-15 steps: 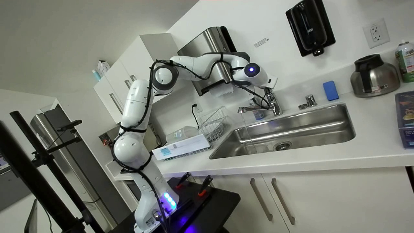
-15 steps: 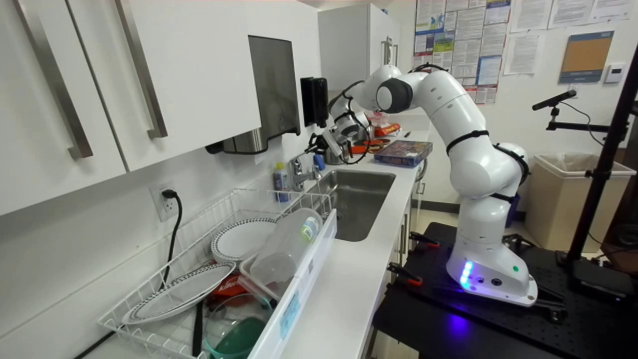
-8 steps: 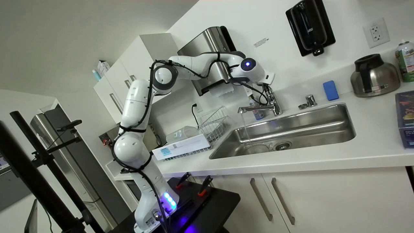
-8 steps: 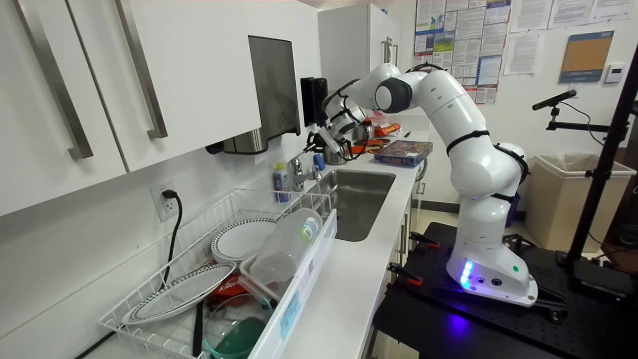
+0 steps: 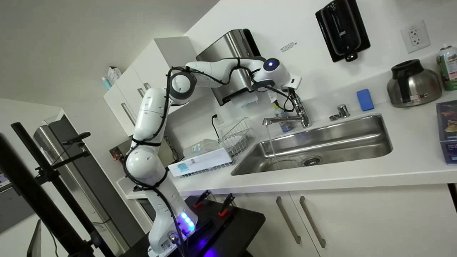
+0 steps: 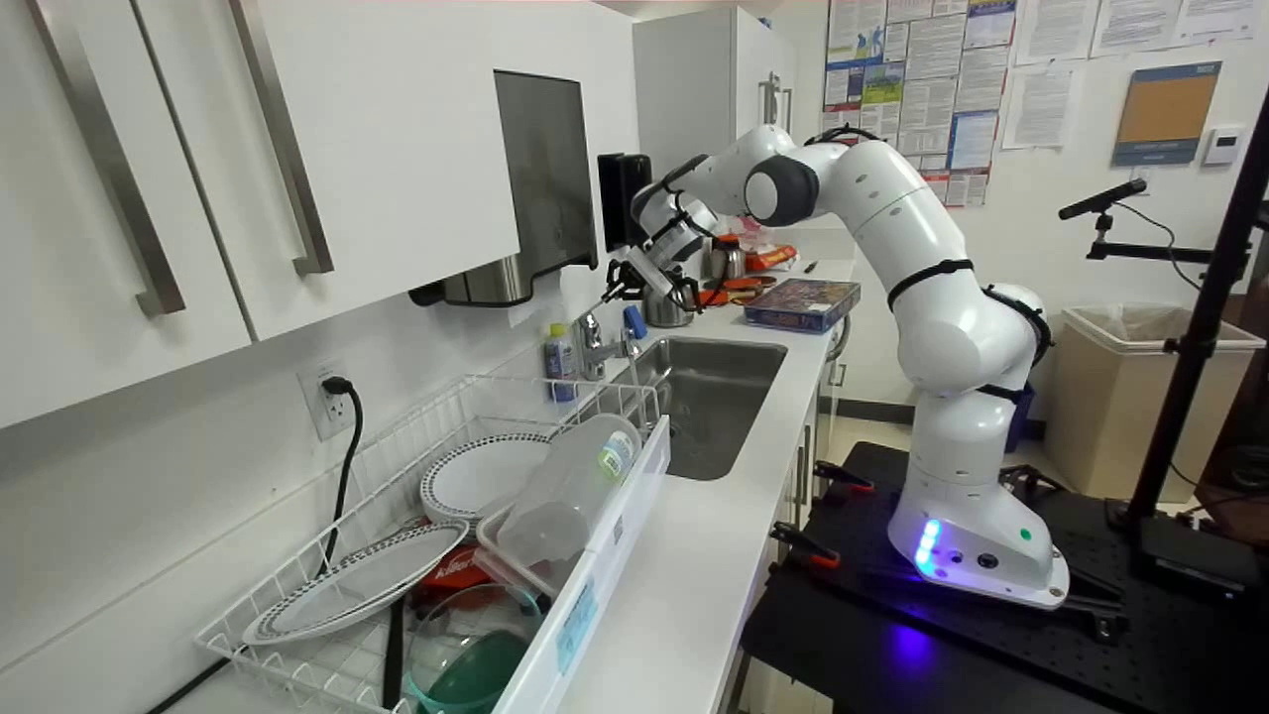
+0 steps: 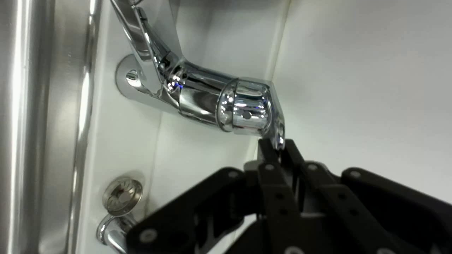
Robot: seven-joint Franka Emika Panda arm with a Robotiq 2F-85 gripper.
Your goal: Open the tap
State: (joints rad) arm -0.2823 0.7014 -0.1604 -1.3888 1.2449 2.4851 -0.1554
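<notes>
At the far edge of the sink (image 5: 350,137) in an exterior view, the tap (image 5: 303,115) pours water (image 5: 271,142), so opening looks done; the fingers (image 7: 266,151) pinch its lever tip (image 7: 279,135), with only release likely left.

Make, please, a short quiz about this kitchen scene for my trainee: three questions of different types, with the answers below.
1. True or false: water is flowing from the chrome faucet.
2. What is between the jaws? (a) a plate (b) the tip of the lever handle (c) a blue sponge
3. In an exterior view, which vessel stands beside the spray can?

Key: 1. true; 2. b; 3. the steel carafe.
</notes>
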